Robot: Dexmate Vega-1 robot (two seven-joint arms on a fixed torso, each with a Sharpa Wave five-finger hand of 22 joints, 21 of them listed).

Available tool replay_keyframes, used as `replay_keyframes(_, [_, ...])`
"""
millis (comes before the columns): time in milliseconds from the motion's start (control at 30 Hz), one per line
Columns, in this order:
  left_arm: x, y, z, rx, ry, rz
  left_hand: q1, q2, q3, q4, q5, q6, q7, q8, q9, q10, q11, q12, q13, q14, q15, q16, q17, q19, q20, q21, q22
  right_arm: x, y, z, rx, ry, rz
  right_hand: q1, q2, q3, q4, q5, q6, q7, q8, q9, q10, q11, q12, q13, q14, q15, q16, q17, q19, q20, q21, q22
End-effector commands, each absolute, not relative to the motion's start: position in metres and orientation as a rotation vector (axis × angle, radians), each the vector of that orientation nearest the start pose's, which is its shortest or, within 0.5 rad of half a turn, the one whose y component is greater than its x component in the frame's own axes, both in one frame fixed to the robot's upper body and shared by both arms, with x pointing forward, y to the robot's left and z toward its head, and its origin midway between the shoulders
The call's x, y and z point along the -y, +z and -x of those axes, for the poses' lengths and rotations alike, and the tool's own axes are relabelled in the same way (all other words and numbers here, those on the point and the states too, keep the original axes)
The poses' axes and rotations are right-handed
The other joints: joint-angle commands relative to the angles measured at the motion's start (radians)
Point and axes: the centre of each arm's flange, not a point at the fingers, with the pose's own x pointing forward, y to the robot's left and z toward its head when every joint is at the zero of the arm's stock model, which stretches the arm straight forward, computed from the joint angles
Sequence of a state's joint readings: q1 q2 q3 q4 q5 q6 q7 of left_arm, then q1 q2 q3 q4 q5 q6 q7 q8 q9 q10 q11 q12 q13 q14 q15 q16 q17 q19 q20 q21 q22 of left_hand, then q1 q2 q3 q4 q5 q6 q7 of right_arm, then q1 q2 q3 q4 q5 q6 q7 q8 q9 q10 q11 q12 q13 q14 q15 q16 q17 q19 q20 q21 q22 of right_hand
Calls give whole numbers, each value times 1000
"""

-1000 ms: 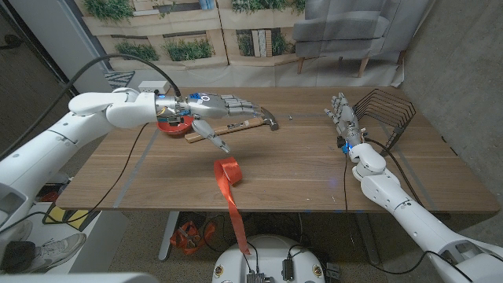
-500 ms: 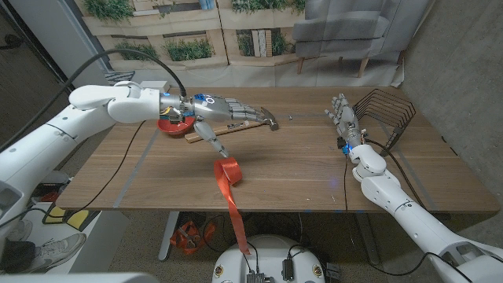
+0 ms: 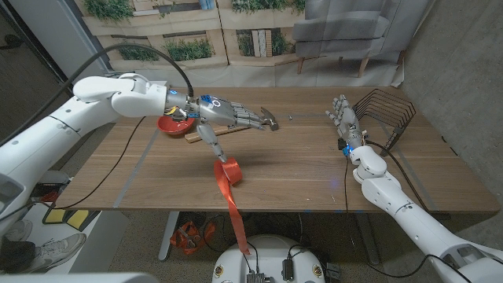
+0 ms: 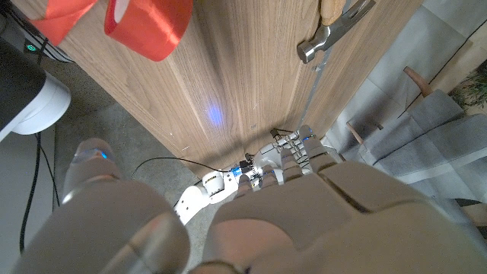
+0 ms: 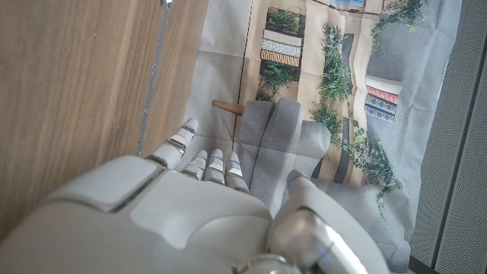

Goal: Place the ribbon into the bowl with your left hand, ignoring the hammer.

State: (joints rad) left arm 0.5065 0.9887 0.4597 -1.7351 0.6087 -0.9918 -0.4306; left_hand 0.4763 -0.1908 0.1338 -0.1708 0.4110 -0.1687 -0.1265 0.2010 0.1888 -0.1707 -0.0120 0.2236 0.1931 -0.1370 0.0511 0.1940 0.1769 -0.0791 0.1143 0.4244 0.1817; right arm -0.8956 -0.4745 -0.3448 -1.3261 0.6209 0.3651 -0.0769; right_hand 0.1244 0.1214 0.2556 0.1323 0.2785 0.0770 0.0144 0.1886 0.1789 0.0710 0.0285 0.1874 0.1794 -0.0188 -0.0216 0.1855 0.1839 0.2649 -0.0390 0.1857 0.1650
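An orange-red ribbon (image 3: 229,174) lies coiled near the table's front edge, its long tail hanging over the edge; its coil (image 4: 148,27) also shows in the left wrist view. A red bowl (image 3: 174,124) sits at the back left, partly hidden by my left forearm. My left hand (image 3: 222,116) hovers above the table with fingers stretched out and apart, thumb pointing down toward the ribbon, holding nothing. The hammer (image 3: 263,119) lies just behind those fingers; its head (image 4: 316,44) shows in the left wrist view. My right hand (image 3: 346,119) stands upright at the right, fingers extended, empty.
A black wire rack (image 3: 385,116) stands at the back right beside my right hand. A small blue fitting is mounted on my right wrist. The wooden table (image 3: 299,169) has bare room between the ribbon and my right arm.
My left hand has drifted slightly right and lowered toward the ribbon, thumb now pointing down at the coil. The ribbon, hammer, bowl and right hand have not moved.
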Motion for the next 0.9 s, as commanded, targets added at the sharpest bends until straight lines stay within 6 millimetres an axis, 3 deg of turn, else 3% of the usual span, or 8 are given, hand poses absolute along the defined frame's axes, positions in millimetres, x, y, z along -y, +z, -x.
replay_keyframes(33, [-199,93,-471,1186,-811,-2262,25,1,-20,-2,13,-69,5,8,3,-7,2,-3,2,2,0,-3,3,12,1,-8,0,294,-40,-639,656,106,-99,-5,5,9,0,1,5,1,2,5,4,-3,4,5,3,-2,5,1,13,0,5,4])
replay_keyframes(200, [-198,93,-468,1168,-834,-2292,44,4,-38,-1,24,-53,4,14,4,2,3,-1,2,5,0,-3,3,16,0,-14,0,293,-40,-639,654,106,-107,-5,5,10,0,1,5,0,2,5,4,-4,4,5,3,-3,5,1,12,0,4,4])
replay_keyframes(467, [-195,90,-460,1134,-857,-2378,78,8,-66,0,40,-42,4,14,5,4,-19,-2,2,6,-2,-4,2,22,1,-25,1,291,-42,-639,650,109,-111,-5,5,10,0,1,5,1,2,5,5,-5,4,5,4,-2,5,1,13,-2,5,4])
replay_keyframes(900, [-198,85,-455,1090,-817,-2509,151,34,-73,1,46,-46,-18,10,6,0,-25,-6,2,1,-15,-7,2,31,-13,-37,2,289,-44,-639,649,109,-108,-6,5,11,0,1,4,1,2,5,4,-5,4,5,4,-2,5,1,14,-2,5,4])
